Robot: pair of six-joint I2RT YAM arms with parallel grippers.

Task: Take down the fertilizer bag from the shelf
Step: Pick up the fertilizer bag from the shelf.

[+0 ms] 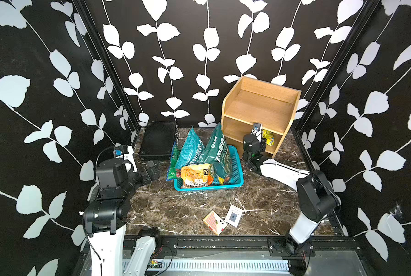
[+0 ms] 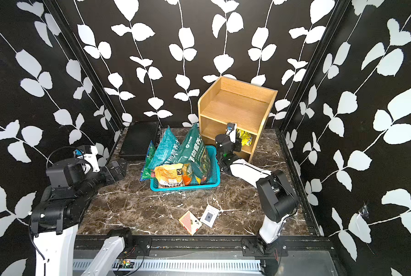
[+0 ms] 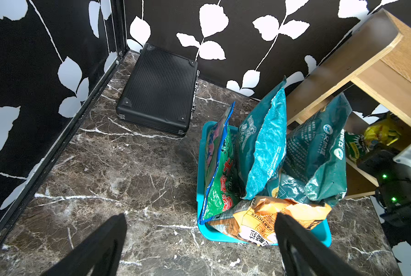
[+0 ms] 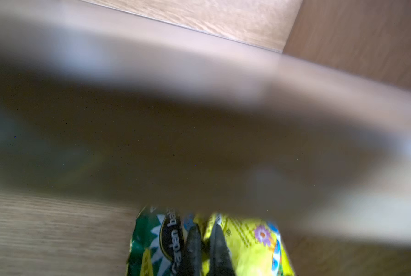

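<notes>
Right wrist view: right claw (image 4: 205,228) clamped tight on fertilizer bag (image 4: 247,239) | bag not yet out of shelf (image 1: 257,112), middle tier | left claw (image 3: 199,217) wide apart, empty | judged remaining: pull-out, lowering.

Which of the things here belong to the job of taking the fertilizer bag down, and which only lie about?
Job: shelf, fertilizer bag inside it, right gripper shut on the bag.
Lying about: turquoise basket with other bags, black case, card box, single card.
</notes>
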